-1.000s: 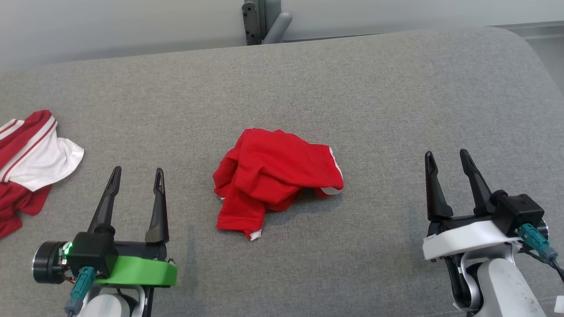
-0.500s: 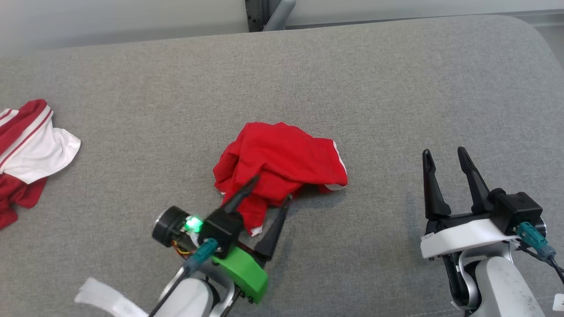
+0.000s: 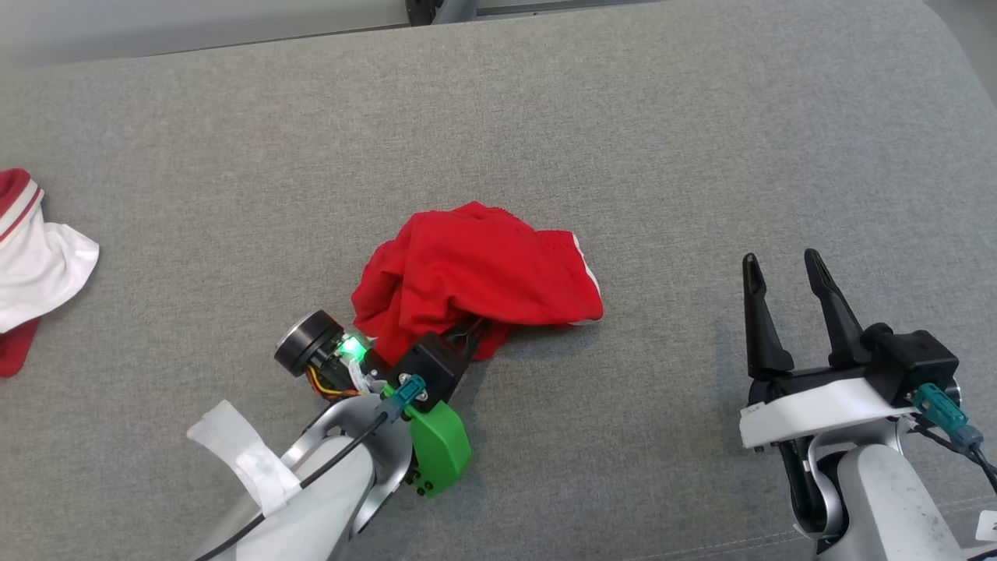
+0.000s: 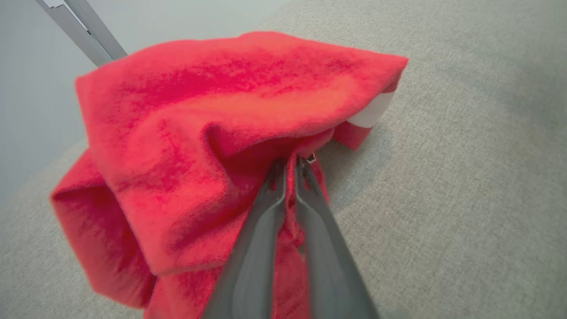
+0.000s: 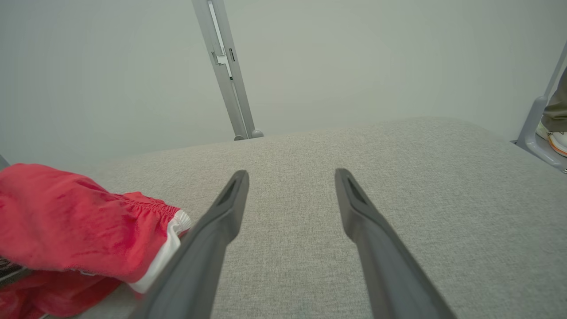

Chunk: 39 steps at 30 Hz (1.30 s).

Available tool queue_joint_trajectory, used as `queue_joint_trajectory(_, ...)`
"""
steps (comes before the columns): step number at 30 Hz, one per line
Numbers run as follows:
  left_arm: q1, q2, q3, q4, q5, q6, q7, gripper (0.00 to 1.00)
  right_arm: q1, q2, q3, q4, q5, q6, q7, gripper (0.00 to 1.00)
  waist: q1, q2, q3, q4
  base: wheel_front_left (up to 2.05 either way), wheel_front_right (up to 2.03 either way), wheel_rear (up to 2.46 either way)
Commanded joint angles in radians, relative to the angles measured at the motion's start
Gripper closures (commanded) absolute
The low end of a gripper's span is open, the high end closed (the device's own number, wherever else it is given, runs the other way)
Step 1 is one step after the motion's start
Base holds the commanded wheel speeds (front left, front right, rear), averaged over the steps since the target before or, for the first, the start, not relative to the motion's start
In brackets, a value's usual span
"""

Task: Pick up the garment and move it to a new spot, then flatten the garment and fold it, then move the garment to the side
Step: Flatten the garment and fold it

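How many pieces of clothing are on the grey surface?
2. A crumpled red garment with white trim lies mid-surface, in the left gripper; a red-and-white garment at the left edge, partly cropped.

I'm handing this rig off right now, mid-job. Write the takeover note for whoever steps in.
Left claw: shut on a fold at the near edge of the red garment.
Right claw: open, holding nothing, off to the garment's right.
Things: red garment crumpled mid grey surface; a red-and-white garment lies at the far left.
Done: grasp made.
Left: lift and move it, flatten, fold, set it aside.
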Motion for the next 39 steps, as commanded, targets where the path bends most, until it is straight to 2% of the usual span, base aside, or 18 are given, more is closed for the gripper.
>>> queue_joint_trajectory(1, -0.023, 0.01, -0.013, -0.01, -0.02, -0.004, 0.006, 1.0, -0.009, -0.002, -0.003, -0.002, 0.006, 0.0, -0.004, 0.0, 0.0, 0.0, 0.006, -0.002, 0.0, 0.0, 0.0)
queue_joint_trajectory(4, -0.044, 0.03, -0.085, -0.084, -0.085, -0.004, 0.033, 1.0, -0.009, -0.002, -0.004, 0.001, 0.016, 0.0, -0.004, 0.0, 0.0, 0.0, 0.01, -0.001, 0.0, 0.0, 0.0)
queue_joint_trajectory(7, -0.082, 0.075, -0.172, -0.214, -0.187, -0.004, 0.071, 1.0, -0.012, -0.002, -0.007, 0.002, 0.019, 0.0, -0.004, 0.0, 0.0, 0.0, 0.014, 0.005, 0.0, 0.0, 0.0)
queue_joint_trajectory(8, -0.082, 0.075, -0.172, -0.214, -0.187, -0.004, 0.071, 1.0, -0.012, -0.002, -0.007, 0.002, 0.019, 0.0, -0.004, 0.0, 0.0, 0.0, 0.014, 0.005, 0.0, 0.0, 0.0)
queue_joint_trajectory(12, -0.144, 0.138, -0.229, -0.388, -0.289, -0.004, 0.107, 1.0, -0.02, -0.002, -0.004, 0.005, 0.025, 0.0, -0.004, 0.0, 0.0, 0.0, 0.017, 0.011, 0.0, 0.0, 0.0)
queue_joint_trajectory(18, -0.191, 0.197, -0.186, -0.566, -0.386, -0.004, 0.12, 1.0, -0.027, -0.002, 0.003, 0.007, 0.041, 0.0, -0.004, 0.0, 0.0, 0.0, 0.019, 0.008, 0.0, 0.0, 0.0)
queue_joint_trajectory(21, -0.172, 0.249, -0.138, -0.595, -0.432, 0.019, 0.15, 1.0, -0.024, -0.002, 0.001, 0.009, 0.05, 0.0, -0.004, 0.0, 0.0, 0.0, 0.023, 0.005, 0.0, 0.0, 0.0)
queue_joint_trajectory(25, -0.126, 0.328, -0.094, -0.531, -0.485, 0.039, 0.185, 1.0, -0.027, -0.002, -0.002, 0.01, 0.057, 0.0, -0.004, 0.0, 0.0, 0.0, 0.034, -0.001, 0.0, 0.0, 0.0)
queue_joint_trajectory(29, -0.089, 0.368, -0.094, -0.382, -0.527, 0.018, 0.136, 1.0, -0.035, -0.002, 0.001, 0.009, 0.059, 0.0, -0.004, 0.0, 0.0, 0.0, 0.045, -0.003, 0.0, 0.0, 0.0)
queue_joint_trajectory(32, -0.082, 0.368, -0.084, -0.255, -0.53, 0.009, 0.046, 1.0, -0.041, -0.002, 0.002, 0.008, 0.061, 0.0, -0.004, 0.0, 0.0, 0.0, 0.051, -0.003, 0.0, 0.0, 0.0)
queue_joint_trajectory(36, -0.09, 0.332, -0.054, -0.101, -0.521, 0.01, -0.095, 1.0, -0.043, -0.002, -0.002, 0.009, 0.056, 0.0, -0.004, 0.0, 0.0, 0.0, 0.054, 0.004, 0.0, 0.0, 0.0)
queue_joint_trajectory(39, -0.09, 0.295, -0.034, -0.011, -0.548, 0.013, -0.159, 1.0, -0.043, -0.002, -0.003, 0.012, 0.055, 0.0, -0.004, 0.0, 0.0, 0.0, 0.054, 0.009, 0.0, 0.0, 0.0)
